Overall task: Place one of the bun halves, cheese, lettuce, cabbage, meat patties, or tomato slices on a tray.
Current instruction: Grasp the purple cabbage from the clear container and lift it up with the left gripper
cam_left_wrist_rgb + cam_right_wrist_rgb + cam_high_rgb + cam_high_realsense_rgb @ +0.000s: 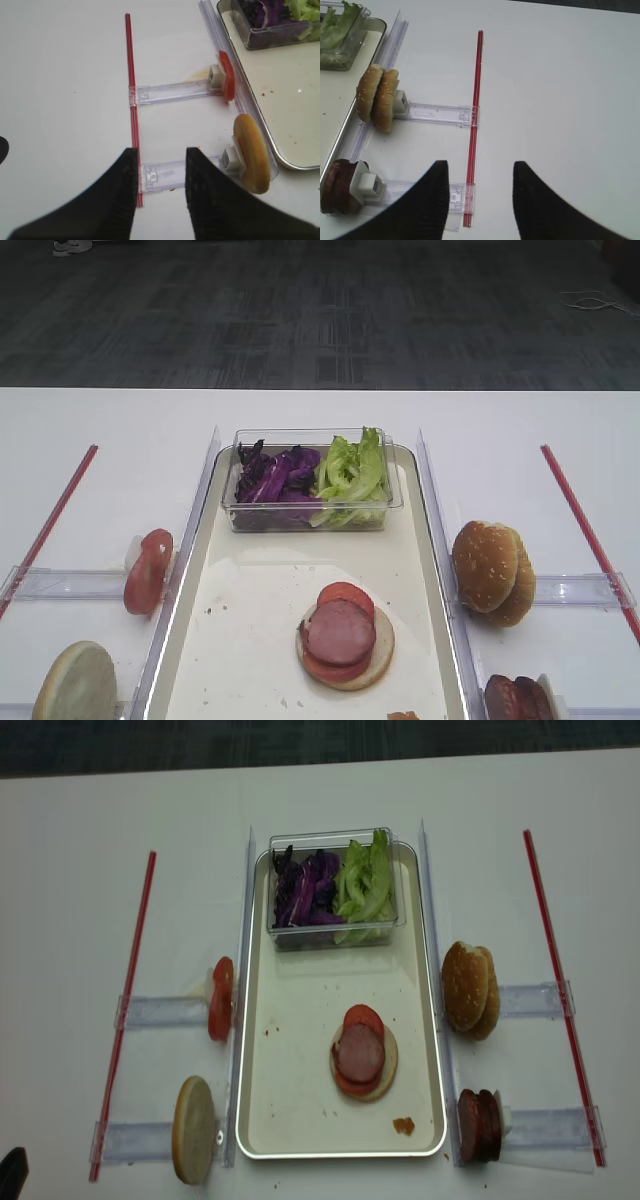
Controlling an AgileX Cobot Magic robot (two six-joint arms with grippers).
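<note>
On the tray [262, 1020] a stack is already begun near its middle: a bun half [381, 1072] lying cut face up, tomato slices [364, 1017] showing at its far and near edges, and one pinkish meat patty [359, 1053] on top. Judging by this, the job stands between placements, with the next ingredient not yet picked.

Both arms are back at the near edge of the table, away from the food. The left gripper [161, 172] hangs over the clear holder rail near the left red strip [131, 90], its dark fingers parted by a moderate gap with nothing between them. The right gripper [479, 187] hangs over the right red strip [476, 100], its fingers spread wider, also with nothing between them.

Supplies remain on both sides. Left of the tray a tomato slice [221, 998] stands on edge in its holder, and nearer, a bun half [194, 1129] stands upright, pale face out. Right of the tray two speckled golden bun halves [469, 988] lean together, and nearer, dark reddish-brown meat patties [478, 1125] stand on edge. At the far end of the tray a clear tub [310, 517] holds glossy purple cabbage [278, 478] on the left and ruffled light-green lettuce [352, 472] on the right.

The next move calls for one arm to reach an upright piece or into the tub, close gently on it, and carry it to the stack. The thin slices standing on edge would need a careful pinch.
</note>
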